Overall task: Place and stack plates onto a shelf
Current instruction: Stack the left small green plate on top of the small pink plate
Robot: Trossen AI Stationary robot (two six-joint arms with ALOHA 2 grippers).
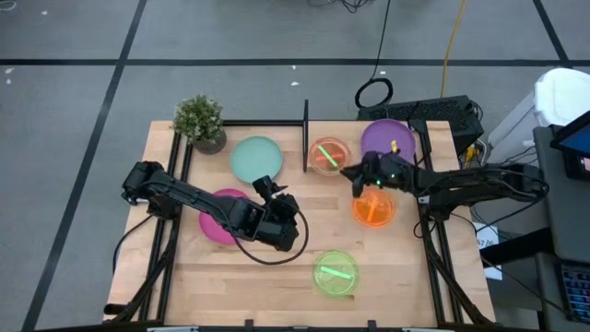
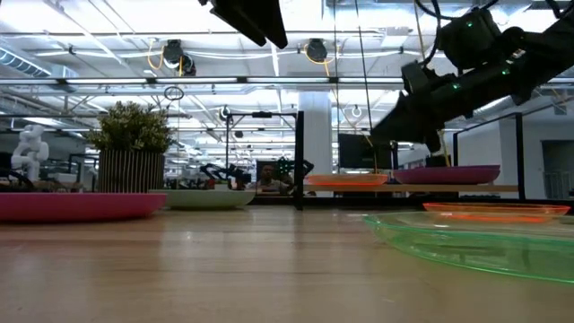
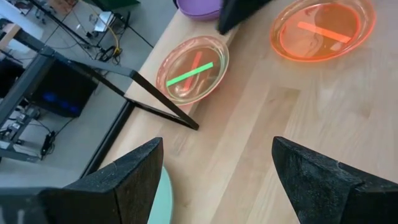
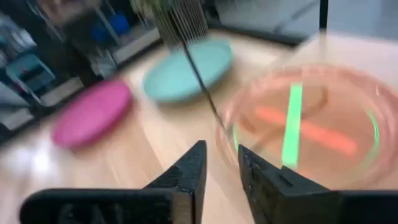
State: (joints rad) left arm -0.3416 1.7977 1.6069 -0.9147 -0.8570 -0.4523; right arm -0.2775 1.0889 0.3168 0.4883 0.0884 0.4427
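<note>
Just right pincer (image 1: pixel 353 174) beside pink plate (image 1: pixel 328 155)

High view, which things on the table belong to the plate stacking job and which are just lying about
Job: shelf, purple plate, pink plate, orange plate, green plate, teal plate, magenta plate.
Lying about: potted plant, cable loop.

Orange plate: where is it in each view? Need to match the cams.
High: orange plate right of centre, just below the right end effector.
Low: thin orange rim at right, behind the green plate.
Left wrist: top right.
Right wrist: not in view.
Shared landmark: the black upright panel.
</note>
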